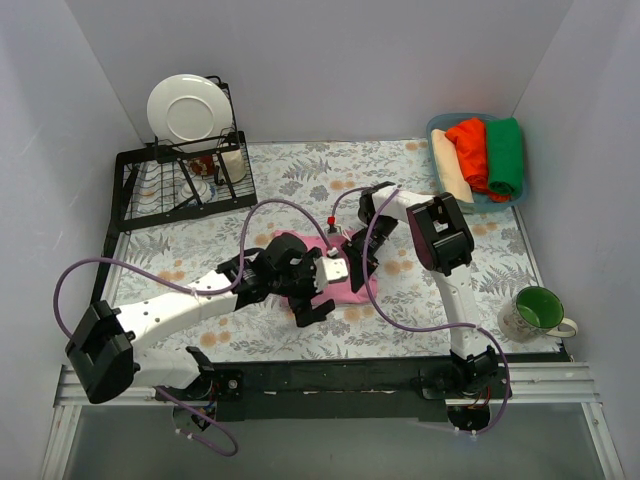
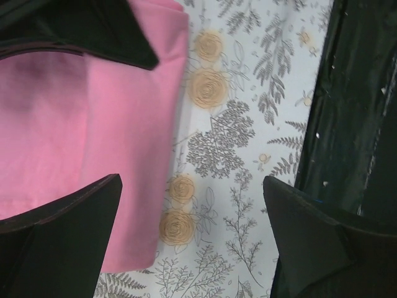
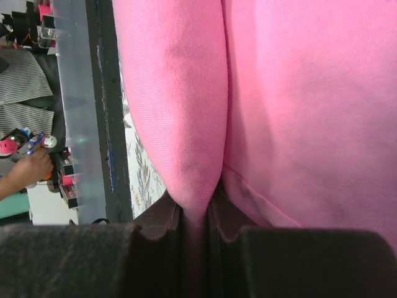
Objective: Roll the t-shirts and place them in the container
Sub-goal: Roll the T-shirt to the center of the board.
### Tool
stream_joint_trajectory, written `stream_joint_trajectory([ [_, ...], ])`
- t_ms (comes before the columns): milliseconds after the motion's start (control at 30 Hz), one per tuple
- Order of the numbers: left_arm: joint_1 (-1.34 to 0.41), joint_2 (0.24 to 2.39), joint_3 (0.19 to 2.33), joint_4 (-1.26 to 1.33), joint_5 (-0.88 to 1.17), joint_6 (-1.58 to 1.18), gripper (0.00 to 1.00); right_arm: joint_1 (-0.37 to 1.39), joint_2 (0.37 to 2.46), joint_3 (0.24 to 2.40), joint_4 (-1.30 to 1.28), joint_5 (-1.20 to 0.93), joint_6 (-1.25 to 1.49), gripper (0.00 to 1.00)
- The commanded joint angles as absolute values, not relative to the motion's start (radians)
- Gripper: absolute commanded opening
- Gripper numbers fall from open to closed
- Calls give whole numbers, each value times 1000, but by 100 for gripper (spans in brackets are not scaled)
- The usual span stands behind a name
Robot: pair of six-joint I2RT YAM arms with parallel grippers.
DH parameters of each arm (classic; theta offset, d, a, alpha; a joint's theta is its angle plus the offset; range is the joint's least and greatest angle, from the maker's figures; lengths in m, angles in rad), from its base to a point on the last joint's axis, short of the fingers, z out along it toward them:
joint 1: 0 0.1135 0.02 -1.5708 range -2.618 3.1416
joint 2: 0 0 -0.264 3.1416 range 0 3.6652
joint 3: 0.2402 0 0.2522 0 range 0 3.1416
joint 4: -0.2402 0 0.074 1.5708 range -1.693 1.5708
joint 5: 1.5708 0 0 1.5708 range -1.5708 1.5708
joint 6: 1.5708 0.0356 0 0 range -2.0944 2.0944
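A bright pink t-shirt (image 1: pixel 352 292) lies partly folded in the middle of the table. My right gripper (image 1: pixel 352 258) sits at its right side and, in the right wrist view, is shut on a pinched fold of the pink t-shirt (image 3: pixel 186 124), the cloth running down between the jaws of the right gripper (image 3: pixel 195 214). My left gripper (image 1: pixel 312 305) hovers over the shirt's near edge. In the left wrist view the left gripper (image 2: pixel 192 236) stands wide open, holding nothing; one fingertip (image 2: pixel 62 236) is over the pink t-shirt (image 2: pixel 93 124), the other over the floral cloth. Cream (image 1: pixel 450 165), red-orange (image 1: pixel 470 150) and green (image 1: pixel 505 155) t-shirts lie rolled at back right.
The rolled shirts rest in a blue basket (image 1: pixel 437 125). A black dish rack (image 1: pixel 150 195) with a white plate (image 1: pixel 185 110) stands at back left. A green mug (image 1: pixel 538 312) sits near the front right. A floral cloth (image 1: pixel 300 170) covers the table; purple cables loop off both arms.
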State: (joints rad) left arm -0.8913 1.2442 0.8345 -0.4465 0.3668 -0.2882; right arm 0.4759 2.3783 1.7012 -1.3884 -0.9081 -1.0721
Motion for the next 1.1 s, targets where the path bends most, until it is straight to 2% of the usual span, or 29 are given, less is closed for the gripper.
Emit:
stream_joint_trajectory([
  [0,-879,1230,862,-408,281,-365,98,469,2401,1713,-1301,-744,-1104,1],
  [200,-888,1220,764,-342,170,-164,98,469,2392,1706,-1302,-750,-1100,1],
  [333,-888,1137,703,-318,221,-58,98,466,2391,1700,-1301,-742,-1100,1],
  [633,-890,1126,661,-347,265,-11,92,463,2402,1706,-1301,-739,-1095,1],
  [733,-890,1140,655,-351,287,-6,86,463,2407,1704,-1301,-739,-1092,1],
  [1067,-867,1244,594,-255,212,21,85,462,2421,1709,-1302,-730,-1089,1],
])
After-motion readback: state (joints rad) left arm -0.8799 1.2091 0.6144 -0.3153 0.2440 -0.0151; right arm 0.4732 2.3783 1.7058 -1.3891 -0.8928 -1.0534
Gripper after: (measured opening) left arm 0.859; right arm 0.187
